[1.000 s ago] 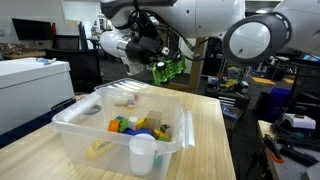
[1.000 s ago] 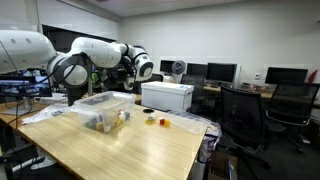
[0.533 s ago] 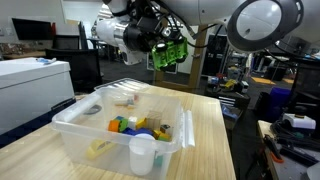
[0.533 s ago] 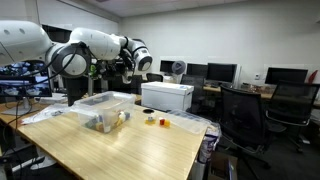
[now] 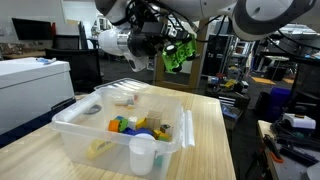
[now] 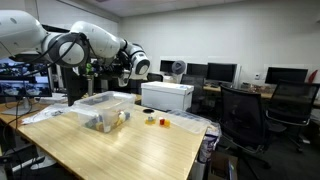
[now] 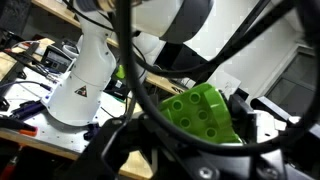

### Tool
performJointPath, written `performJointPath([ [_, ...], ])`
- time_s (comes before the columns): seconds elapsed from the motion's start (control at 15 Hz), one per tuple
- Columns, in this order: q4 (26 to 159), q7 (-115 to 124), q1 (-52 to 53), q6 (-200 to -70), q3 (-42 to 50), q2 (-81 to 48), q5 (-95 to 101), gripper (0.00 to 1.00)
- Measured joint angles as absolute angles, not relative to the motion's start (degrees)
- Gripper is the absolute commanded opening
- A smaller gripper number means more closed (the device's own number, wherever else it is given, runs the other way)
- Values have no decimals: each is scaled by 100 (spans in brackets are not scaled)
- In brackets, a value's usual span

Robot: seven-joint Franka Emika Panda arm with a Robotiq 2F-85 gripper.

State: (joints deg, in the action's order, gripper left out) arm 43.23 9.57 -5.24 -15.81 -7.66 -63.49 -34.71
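Held item: green block, bright green plastic of the building-brick type, tilted in the grip.
Block detail: in the wrist view the green block fills the centre-right, with round raised studs in rows on one face and a smooth sloping side.
Gripper: gripper has its jaws partly closed onto the block, one finger on either side. Nothing else is held.
Block location: in the air, well above the wooden table, higher than the clear bin and towards its far side. It touches nothing but the fingers.
Bin contents: coloured pieces in yellow, green, blue and orange lie on the bottom, and a white cup stands at the near rim.
Exterior view, close: shows the block's colour and its height over the bin. The studs cannot be read there.
Exterior view, far: shows the whole arm reaching over the bin, a white box beyond it, small items on the tabletop, an office chair and a row of monitors. The block is too small to make out.
Wrist view only: shows the robot's white base, black cables crossing the frame and a cluttered bench behind. Neither the bin nor the table is in it.
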Motion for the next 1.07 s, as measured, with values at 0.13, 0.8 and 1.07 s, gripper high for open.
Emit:
performJointPath([
  [0.13,4813,1040,-530,-1580,-855,-6015,-3471,45],
  [0.8,6014,1216,-535,-1580,-2076,-5006,-2835,45],
  [1.07,6226,1145,-249,-1599,-1529,-4783,-2893,45],
])
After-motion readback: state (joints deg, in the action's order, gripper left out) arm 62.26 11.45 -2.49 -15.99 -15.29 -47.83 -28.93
